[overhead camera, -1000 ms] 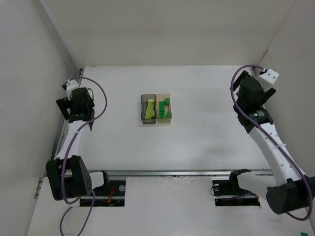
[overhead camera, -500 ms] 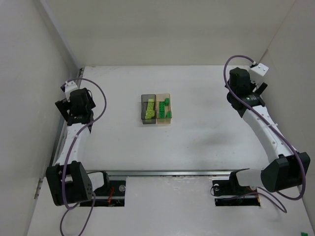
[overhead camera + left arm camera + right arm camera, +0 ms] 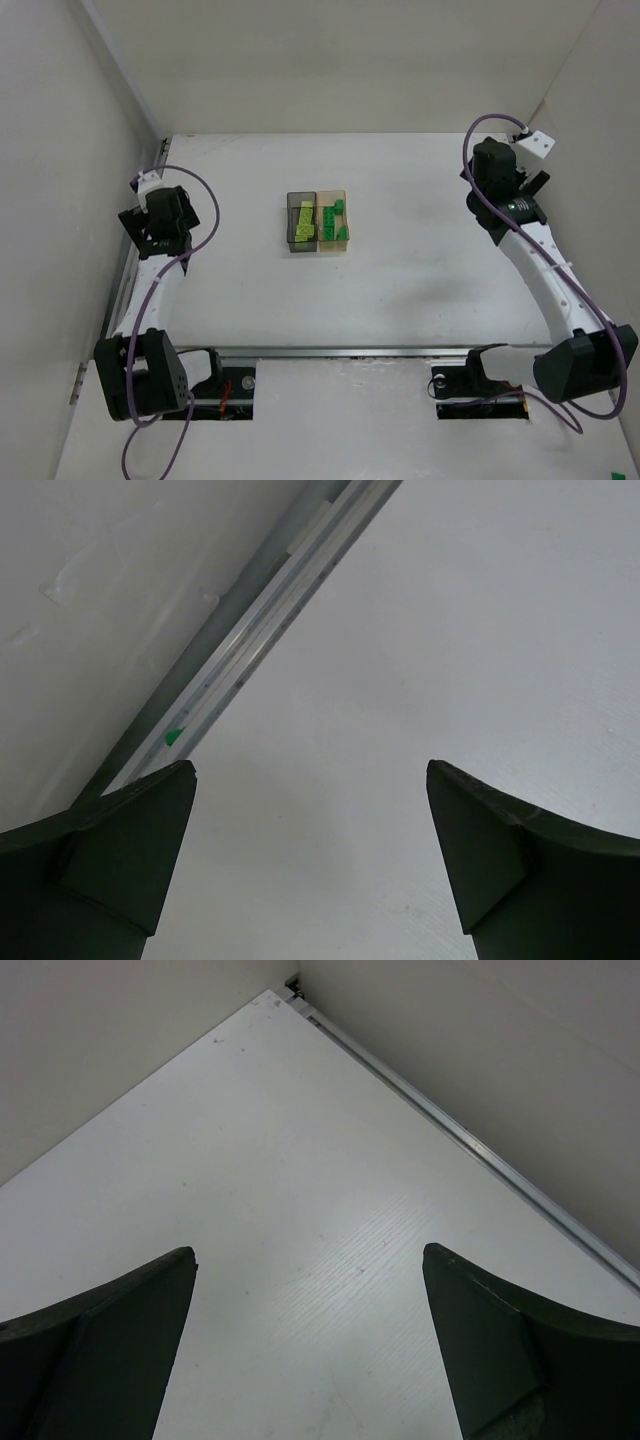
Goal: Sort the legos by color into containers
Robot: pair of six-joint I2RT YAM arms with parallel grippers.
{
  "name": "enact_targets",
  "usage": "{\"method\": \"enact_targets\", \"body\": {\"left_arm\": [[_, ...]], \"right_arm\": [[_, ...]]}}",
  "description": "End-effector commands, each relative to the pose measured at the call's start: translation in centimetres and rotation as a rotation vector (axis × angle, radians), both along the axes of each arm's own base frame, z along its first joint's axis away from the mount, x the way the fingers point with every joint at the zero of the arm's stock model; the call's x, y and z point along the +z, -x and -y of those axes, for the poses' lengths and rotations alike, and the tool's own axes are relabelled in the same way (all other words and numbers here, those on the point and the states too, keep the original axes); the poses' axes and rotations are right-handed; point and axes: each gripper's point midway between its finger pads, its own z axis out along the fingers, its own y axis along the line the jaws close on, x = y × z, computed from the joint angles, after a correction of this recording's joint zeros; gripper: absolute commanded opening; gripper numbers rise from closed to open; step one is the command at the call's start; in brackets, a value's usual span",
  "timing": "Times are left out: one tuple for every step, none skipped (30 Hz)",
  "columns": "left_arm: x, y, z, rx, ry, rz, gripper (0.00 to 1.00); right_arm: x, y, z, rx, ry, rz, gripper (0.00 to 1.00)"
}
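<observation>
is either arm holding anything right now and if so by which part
Nothing is held: the left gripper and the right gripper both stand open, with nothing between the jaws.

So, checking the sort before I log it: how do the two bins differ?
The grey bin is dark and stands left; the amber bin is pale and stands right. The grey bin holds yellow-green legos; the amber bin holds dark green legos. Both are rectangular, equal in size, and touch side by side.
</observation>
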Motion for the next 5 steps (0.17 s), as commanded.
{"method": "enact_targets", "body": {"left_arm": [[0.70, 0.07, 0.21, -0.002, 0.008, 0.048, 0.99], [0.69, 0.07, 0.21, -0.002, 0.009, 0.048, 0.99], [0.66, -0.02, 0.37, -0.012, 0.014, 0.049, 0.99], [0.96, 0.04, 0.38, -0.012, 0.012, 0.058, 0.99], [0.46, 0.15, 0.54, -0.020, 0.018, 0.048, 0.99]], "right_arm": [[1.58, -0.18, -0.08, -0.010, -0.018, 0.075, 1.00], [1.64, -0.15, 0.01, -0.023, -0.026, 0.086, 1.00], [1.64, -0.15, 0.01, -0.023, -0.026, 0.087, 1.00], [1.47, -0.15, 0.13, -0.036, -0.029, 0.093, 1.00], [1.53, -0.05, 0.31, -0.047, -0.024, 0.095, 1.00]]}}
